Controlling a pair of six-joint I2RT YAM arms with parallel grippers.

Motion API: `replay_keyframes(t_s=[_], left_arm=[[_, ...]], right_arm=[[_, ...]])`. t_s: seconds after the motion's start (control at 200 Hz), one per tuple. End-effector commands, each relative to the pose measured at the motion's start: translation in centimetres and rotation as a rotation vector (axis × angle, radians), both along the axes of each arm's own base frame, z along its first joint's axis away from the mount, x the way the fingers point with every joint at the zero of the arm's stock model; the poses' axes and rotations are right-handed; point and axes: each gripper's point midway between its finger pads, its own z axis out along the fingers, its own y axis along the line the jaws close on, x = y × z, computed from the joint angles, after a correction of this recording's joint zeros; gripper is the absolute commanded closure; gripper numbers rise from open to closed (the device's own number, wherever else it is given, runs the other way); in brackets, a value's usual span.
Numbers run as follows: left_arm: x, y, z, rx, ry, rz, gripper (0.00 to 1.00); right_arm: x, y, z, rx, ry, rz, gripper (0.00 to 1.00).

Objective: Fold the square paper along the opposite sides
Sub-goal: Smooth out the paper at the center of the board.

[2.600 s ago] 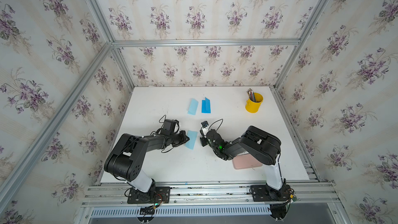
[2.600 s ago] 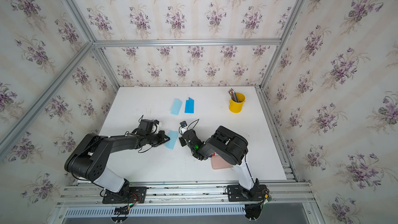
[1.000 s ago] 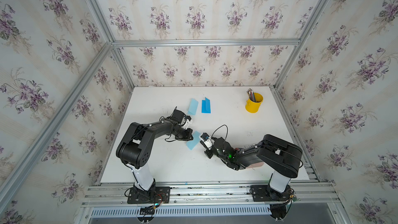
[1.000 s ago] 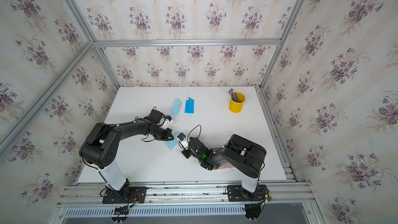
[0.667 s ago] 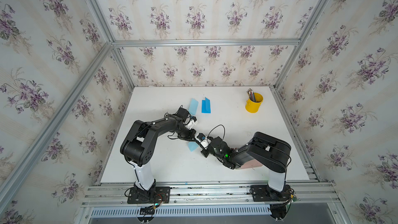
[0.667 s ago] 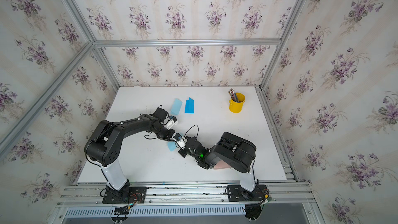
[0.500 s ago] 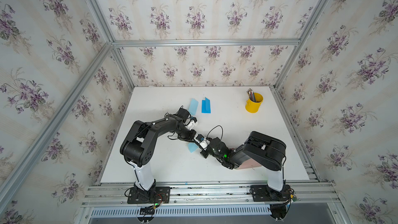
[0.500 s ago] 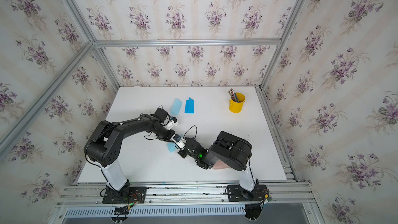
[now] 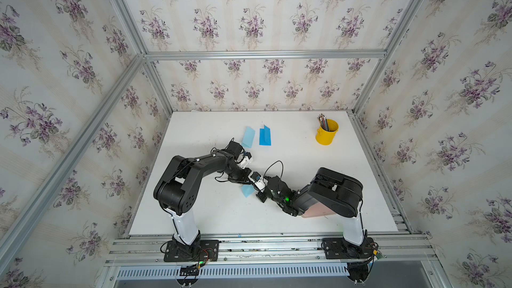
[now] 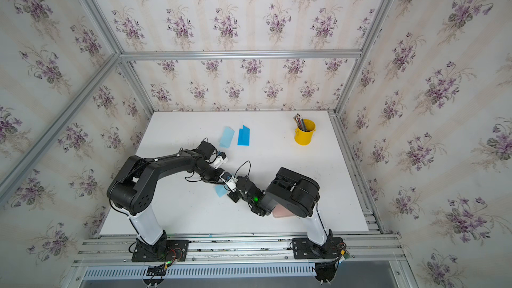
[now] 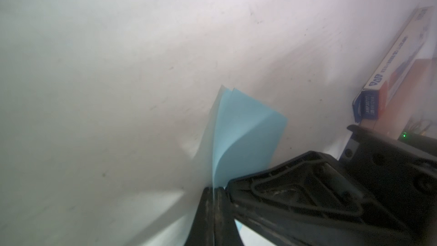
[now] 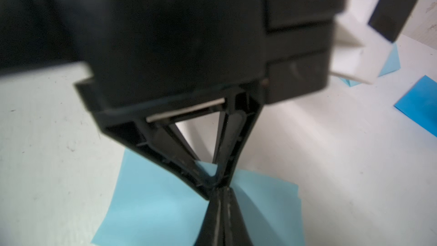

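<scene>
Both end effectors (image 11: 214,189) (image 12: 221,192) clamped, tips meeting

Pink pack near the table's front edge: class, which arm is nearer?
Right. The right arm hangs over the pink pack, partly hiding it; the left arm is farther off, its gripper at the light blue paper.

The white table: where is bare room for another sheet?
Free: the near strip of the table, left of the pink pad; the far strip between the folded papers and the yellow cup. Crowded: the middle, where the left gripper and right gripper pinch the light blue paper.

White table (image 9: 221,217), pale blue sheet (image 9: 248,136), blue sheet (image 9: 265,137), yellow cup (image 9: 327,135)
</scene>
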Motion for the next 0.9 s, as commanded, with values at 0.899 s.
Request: replay_keyframes(t_s=[0.899], left_arm=[[1.2, 0.0, 0.5, -0.022, -0.04, 0.137, 1.0]], right_arm=[[-1.3, 0.7, 3.2, 0.037, 0.001, 0.035, 1.0]])
